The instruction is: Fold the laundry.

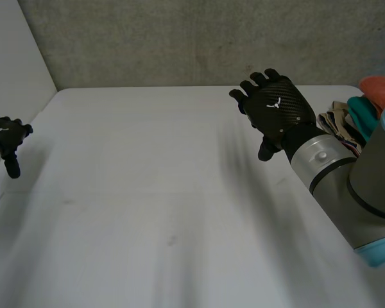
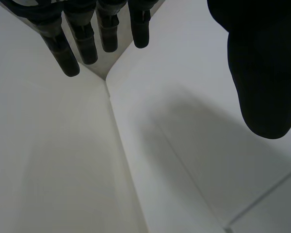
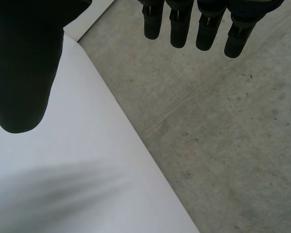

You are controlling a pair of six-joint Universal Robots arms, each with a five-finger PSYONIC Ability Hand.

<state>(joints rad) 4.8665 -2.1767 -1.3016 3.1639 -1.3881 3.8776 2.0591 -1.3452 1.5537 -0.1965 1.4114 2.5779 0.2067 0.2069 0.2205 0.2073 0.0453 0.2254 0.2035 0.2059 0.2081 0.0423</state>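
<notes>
A heap of laundry (image 1: 359, 115) lies at the table's right edge: an orange piece, a teal piece and a striped beige piece, partly hidden behind my right arm. My right hand (image 1: 277, 110) hovers over the far right part of the white table (image 1: 167, 192), just left of the heap, fingers (image 3: 199, 24) straight and thumb apart, holding nothing. At the table's left edge my left hand (image 1: 5, 136) hangs with relaxed fingers (image 2: 87, 34), also empty.
A grey concrete wall (image 1: 199, 38) stands behind the table's far edge. A white panel (image 1: 13, 58) rises along the left side, meeting the table in a corner seam (image 2: 117, 126).
</notes>
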